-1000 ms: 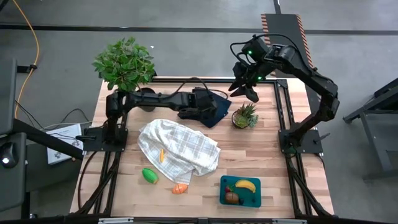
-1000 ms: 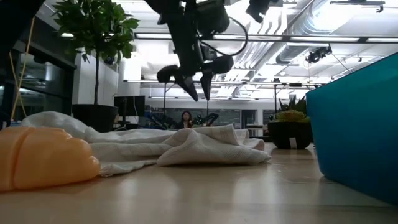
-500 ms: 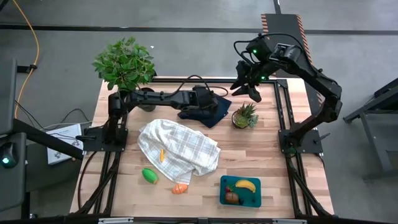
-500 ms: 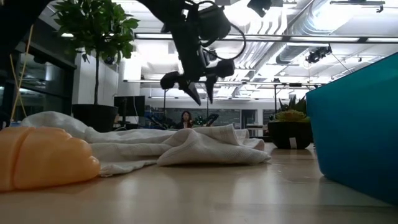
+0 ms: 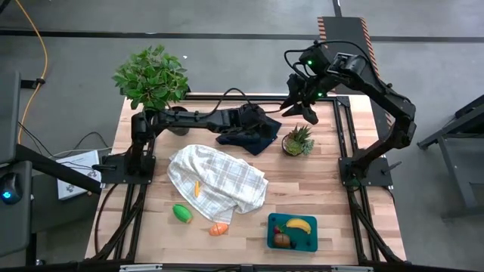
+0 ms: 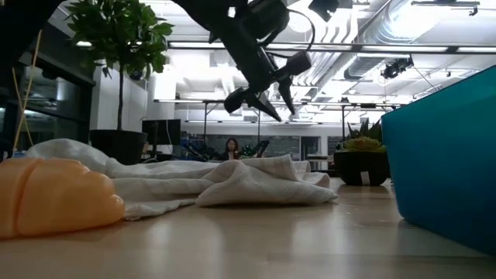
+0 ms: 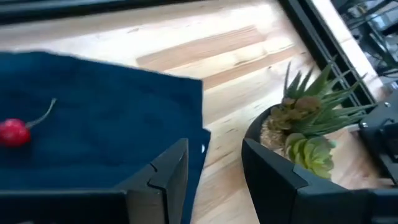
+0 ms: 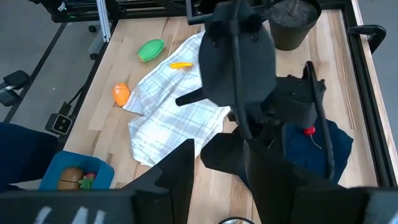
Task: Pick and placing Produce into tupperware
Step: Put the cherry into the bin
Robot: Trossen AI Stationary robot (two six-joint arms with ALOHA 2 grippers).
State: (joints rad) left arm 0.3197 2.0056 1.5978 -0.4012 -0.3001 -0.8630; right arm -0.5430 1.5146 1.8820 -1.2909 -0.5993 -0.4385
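The landmark here is the small spiky potted plant (image 5: 298, 140) standing toward the far right of the wooden bench (image 5: 318, 185).

Just to the left of that plant lies a dark navy cloth (image 5: 249, 134), and the left claw (image 5: 261, 127) reaches across it, well above the fabric. In the left wrist view its two fingers (image 7: 166, 171) stand spread with a clear gap between them and pinch nothing; a red berry with a thin stem (image 7: 13, 132) rests on the navy cloth (image 7: 106, 130) apart from them, and the spiky plant (image 7: 309, 127) sits just beyond the cloth's edge.

The right claw (image 5: 301, 112) hangs in the air just behind the spiky plant, above the far edge of the bench. Its fingers (image 8: 180, 171) are also parted and hold nothing.

Nearer the front than the plant, a white checked towel (image 5: 218, 181) lies crumpled in the middle of the bench with a small orange piece (image 5: 197, 188) on it. Further forward and to the left are a green piece (image 5: 181, 213) and an orange piece (image 5: 218, 228), both on bare wood beside the towel's front edge.

The teal tupperware (image 5: 272, 225) sits straight in front of the plant, near the front edge of the bench. Inside it lie a yellow banana (image 5: 299, 224), a brown round piece (image 5: 282, 240) and a red piece (image 5: 278, 230).

A large leafy potted plant (image 5: 151, 77) stands at the far left corner, well apart from the spiky one.
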